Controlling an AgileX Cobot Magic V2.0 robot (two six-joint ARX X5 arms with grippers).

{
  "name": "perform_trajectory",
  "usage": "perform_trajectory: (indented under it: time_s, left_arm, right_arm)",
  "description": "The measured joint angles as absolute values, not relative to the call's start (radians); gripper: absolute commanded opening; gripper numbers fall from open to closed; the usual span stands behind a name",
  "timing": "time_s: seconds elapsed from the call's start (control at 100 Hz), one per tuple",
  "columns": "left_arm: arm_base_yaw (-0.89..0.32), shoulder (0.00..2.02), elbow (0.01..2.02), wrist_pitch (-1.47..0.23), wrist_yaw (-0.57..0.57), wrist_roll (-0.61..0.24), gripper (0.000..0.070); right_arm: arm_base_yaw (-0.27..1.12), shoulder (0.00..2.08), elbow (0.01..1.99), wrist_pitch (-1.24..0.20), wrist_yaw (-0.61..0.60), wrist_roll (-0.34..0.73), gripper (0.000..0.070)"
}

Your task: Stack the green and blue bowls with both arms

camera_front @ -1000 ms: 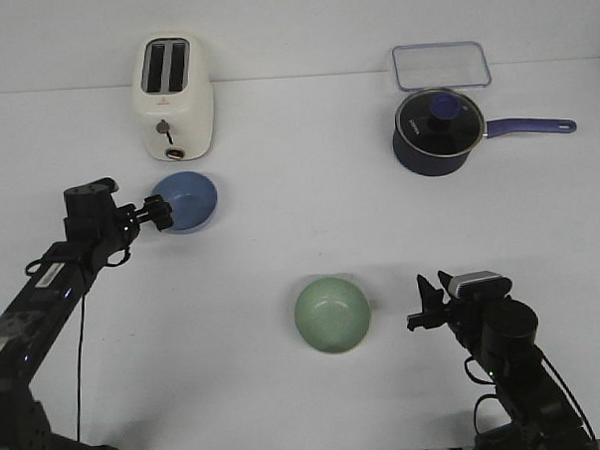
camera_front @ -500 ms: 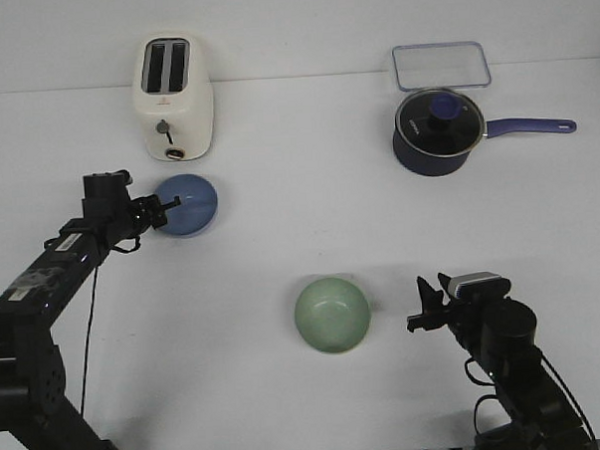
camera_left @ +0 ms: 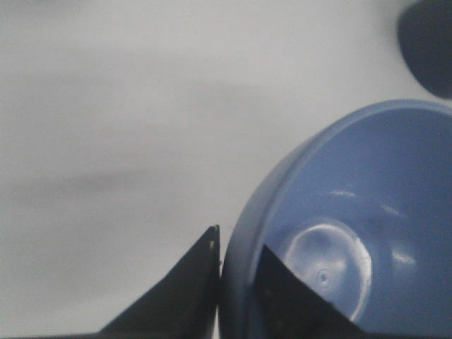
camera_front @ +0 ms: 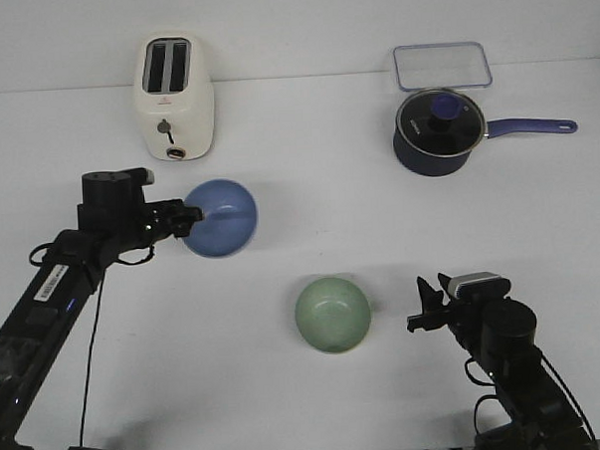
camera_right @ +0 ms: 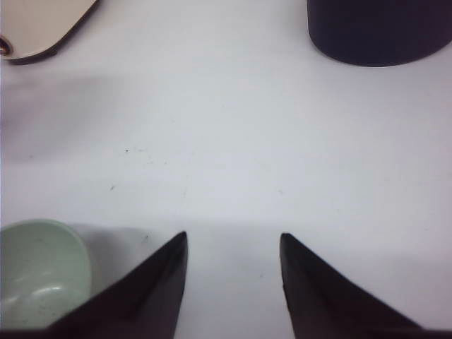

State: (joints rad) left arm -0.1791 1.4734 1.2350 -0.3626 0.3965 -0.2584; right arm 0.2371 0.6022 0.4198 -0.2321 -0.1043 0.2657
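the soft periwinkle blue matte bowl (camera_front: 220, 219) is up off the white counter (camera_front: 310, 215), tipped so its open side faces the camera, sitting between the cream toaster (camera_front: 175, 96) and the pale mint green matte bowl (camera_front: 332, 314). the left claw (camera_front: 191, 219) has it pinched by the rim, closed down narrow; in the left wrist view one finger (camera_left: 176, 300) is outside the wall and the other sits inside the blue bowl (camera_left: 339, 233). bowl's got nothing in it.

the green bowl sits upright on the counter near the front, also holding nothing, well apart from the blue one. the right claw (camera_front: 423, 306) is just beside it on the right, not touching. from the right wrist view its fingers (camera_right: 145, 289) are spread fairly wide with only counter between them.

further back on the right there's a dark navy saucepan (camera_front: 435, 131) with a glass lid on, and a clear rectangular plastic container (camera_front: 440, 64) just behind it.
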Motion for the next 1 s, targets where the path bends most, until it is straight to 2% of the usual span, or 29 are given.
perform_trajectory:
  time_s: [0.37, 0.68, 0.73, 0.81, 0.85, 1.0]
  left_arm:
    - [-0.564, 1.47, 1.223, -0.374, 0.392, -0.206, 0.0012]
    - [-0.698, 1.615, 1.218, -0.364, 0.378, -0.164, 0.0022]
    - [-0.708, 1.634, 1.215, -0.35, 0.376, -0.161, 0.0084]
    - [-0.715, 1.643, 1.211, -0.323, 0.376, -0.161, 0.0298]
    - [-0.714, 1.642, 1.211, -0.298, 0.375, -0.162, 0.0369]
    - [-0.704, 1.622, 1.211, -0.274, 0.373, -0.162, 0.0379]
  right_arm:
    - [0.237, 0.602, 0.42, -0.239, -0.104, 0.266, 0.0261]
    - [0.237, 0.602, 0.42, -0.246, -0.105, 0.266, 0.0261]
    - [0.237, 0.602, 0.42, -0.246, -0.105, 0.266, 0.0261]
    - [0.237, 0.602, 0.42, -0.246, -0.105, 0.266, 0.0261]
    - [0.237, 0.602, 0.42, -0.247, -0.105, 0.266, 0.0261]
    - [0.237, 0.602, 0.42, -0.247, -0.105, 0.266, 0.0261]
